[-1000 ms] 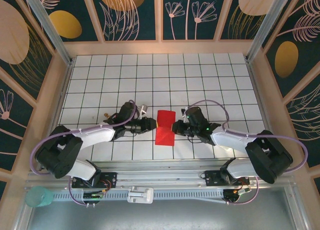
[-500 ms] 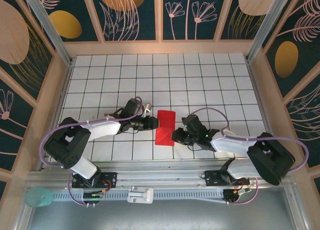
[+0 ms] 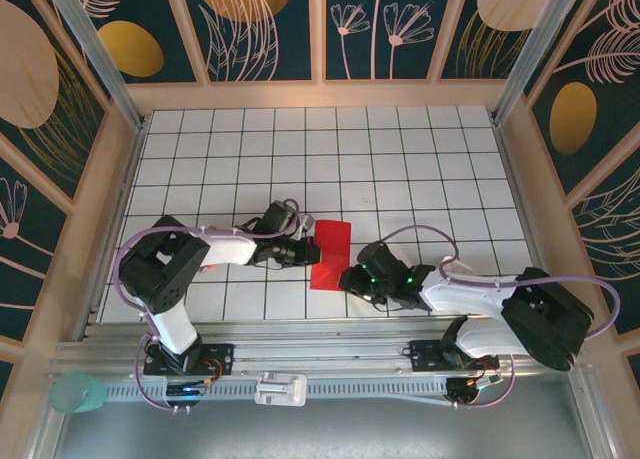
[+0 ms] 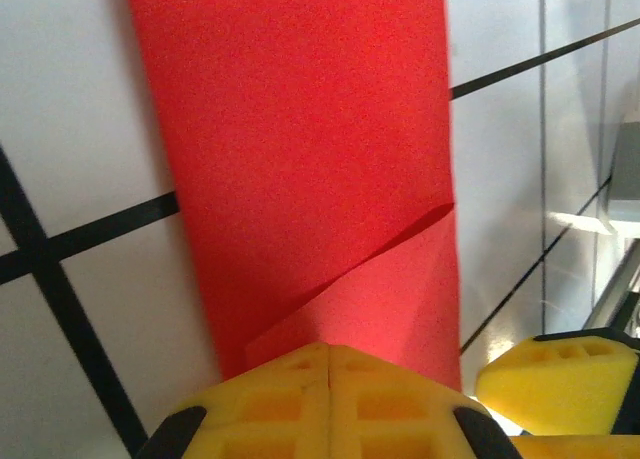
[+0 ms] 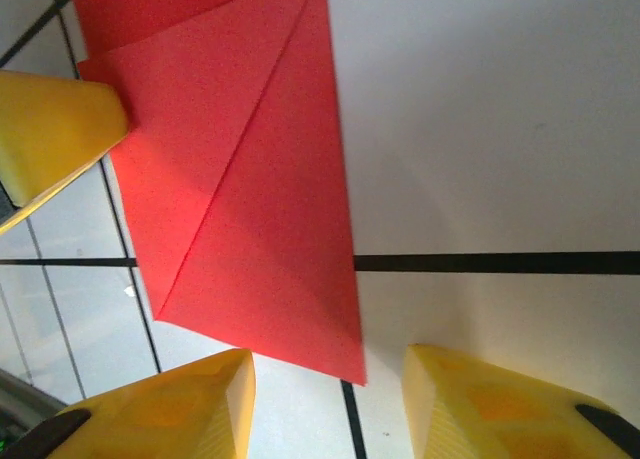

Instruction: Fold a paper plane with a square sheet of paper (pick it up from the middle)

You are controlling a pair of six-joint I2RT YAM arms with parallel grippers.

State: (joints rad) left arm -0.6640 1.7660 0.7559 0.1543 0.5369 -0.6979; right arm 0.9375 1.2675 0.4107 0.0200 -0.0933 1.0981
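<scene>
The square sheet of paper [image 3: 331, 251] is a folded red strip lying flat on the white grid table near its middle, with a diagonal flap folded at its near end [image 5: 250, 199]. My left gripper [image 3: 309, 251] is shut, and its yellow tips [image 4: 329, 357] rest down on the strip's left edge [image 4: 300, 149]. I cannot tell whether any paper is pinched between them. My right gripper [image 3: 347, 277] is open just off the paper's near right corner, with its fingers [image 5: 325, 367] either side of that corner and not touching it.
Wooden walls [image 3: 120, 169] fence the grid table on three sides. A metal rail [image 3: 320, 354] runs along the near edge by the arm bases. A teal cup [image 3: 76, 390] sits below it at the far left.
My right gripper opened and came down toward the paper's near right corner. My left gripper closed and shifted right onto the paper's left edge.
</scene>
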